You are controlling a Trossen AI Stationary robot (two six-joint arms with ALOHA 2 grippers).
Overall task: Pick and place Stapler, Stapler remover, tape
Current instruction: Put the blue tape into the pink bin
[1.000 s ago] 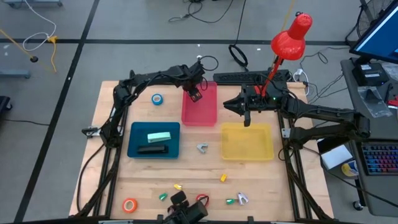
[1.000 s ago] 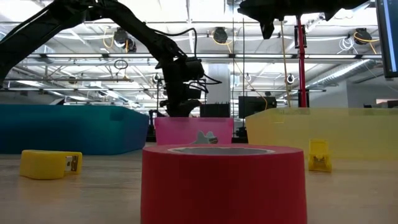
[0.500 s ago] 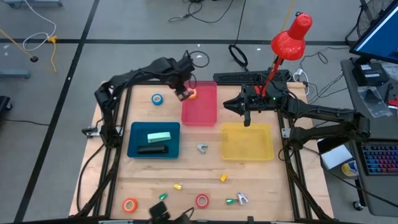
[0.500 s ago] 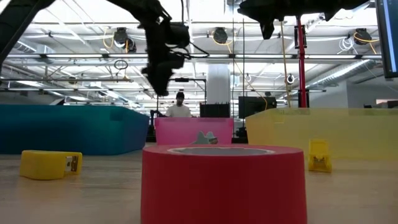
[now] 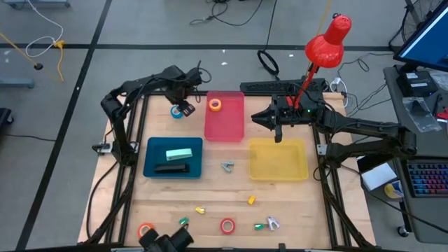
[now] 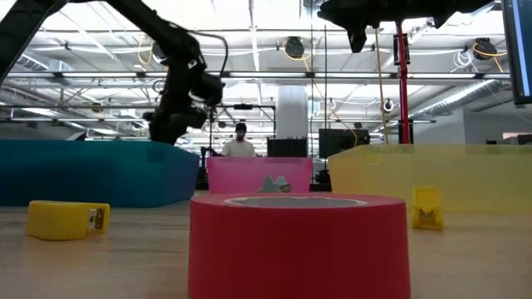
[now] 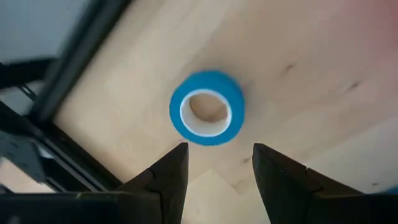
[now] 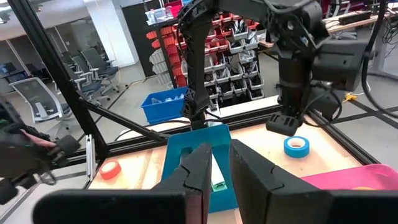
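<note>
A blue tape roll (image 5: 177,112) lies flat on the wooden table near its far-left corner, left of the pink tray (image 5: 225,129). My left gripper (image 7: 217,171) hovers open just above it; in the left wrist view the roll (image 7: 207,107) sits just ahead of the fingertips. A yellow-orange roll (image 5: 215,105) lies in the pink tray. An orange roll (image 5: 145,229) and a red roll (image 5: 227,225) lie near the near edge. A black stapler (image 5: 171,168) rests in the blue tray (image 5: 150,157). My right gripper (image 5: 278,133) waits, shut, above the yellow tray's (image 5: 278,159) far edge.
A grey staple remover (image 5: 227,166) lies between the blue and yellow trays; another (image 5: 271,223) lies near the near edge among small yellow and green pieces. A green box (image 5: 178,154) shares the blue tray. A red lamp (image 5: 326,43) stands behind the table.
My left gripper rose from low inside the pink tray, swung toward the table's left and came down over the blue roll. The yellow-orange roll, hidden under the gripper before, now shows lying in the pink tray's far end.
</note>
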